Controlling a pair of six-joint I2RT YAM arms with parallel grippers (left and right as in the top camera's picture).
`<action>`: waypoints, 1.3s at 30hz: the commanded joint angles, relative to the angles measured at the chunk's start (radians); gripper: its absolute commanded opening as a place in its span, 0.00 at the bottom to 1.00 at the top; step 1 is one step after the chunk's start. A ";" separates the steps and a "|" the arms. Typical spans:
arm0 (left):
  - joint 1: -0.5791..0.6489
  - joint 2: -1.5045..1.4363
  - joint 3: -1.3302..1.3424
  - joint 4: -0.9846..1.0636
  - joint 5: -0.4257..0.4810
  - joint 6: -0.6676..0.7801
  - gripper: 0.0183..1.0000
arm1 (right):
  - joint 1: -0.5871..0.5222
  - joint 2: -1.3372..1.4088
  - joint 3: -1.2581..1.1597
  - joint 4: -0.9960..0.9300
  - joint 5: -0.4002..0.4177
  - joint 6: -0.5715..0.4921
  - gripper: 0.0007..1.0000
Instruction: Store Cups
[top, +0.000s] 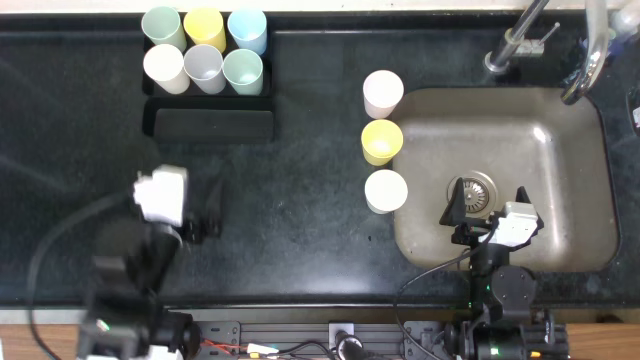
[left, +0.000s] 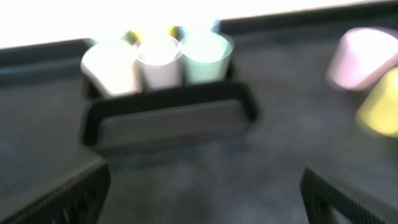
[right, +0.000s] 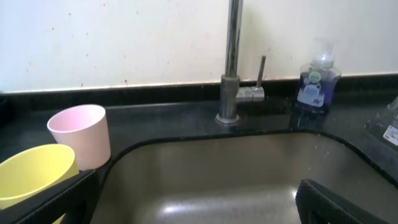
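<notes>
- The sink (top: 560, 180) is set into the dark table (top: 300, 230), with a faucet (top: 515, 38) at its back rim and a soap bottle (right: 317, 81) just beside that.
- Three loose cups stand upright in a row on the table along the sink's left rim: a pink cup (top: 382, 93) nearest the faucet end, a yellow cup (top: 381, 141) in the middle, and a white cup (top: 386, 190) at the front end.
- A black tray (top: 213, 125) sits well left of the sink and holds six stored cups (top: 205, 50) upright in two rows.
- The left gripper (left: 204, 190) is over the table well left of the sink, jaws spread apart and holding nothing.
- The right gripper (right: 199, 202) hangs over the sink's basin near the drain (top: 478, 190), jaws wide apart, nothing between them.
</notes>
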 joint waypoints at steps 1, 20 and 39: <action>-0.003 0.404 0.532 -0.185 0.318 -0.053 1.00 | -0.006 -0.009 -0.004 0.006 -0.006 -0.004 1.00; -0.472 1.765 2.110 -1.019 0.001 -0.609 1.00 | -0.006 -0.009 -0.004 0.006 -0.006 -0.004 1.00; -0.477 1.944 2.110 -0.927 0.047 -0.681 1.00 | -0.006 -0.009 -0.004 0.006 -0.006 -0.004 1.00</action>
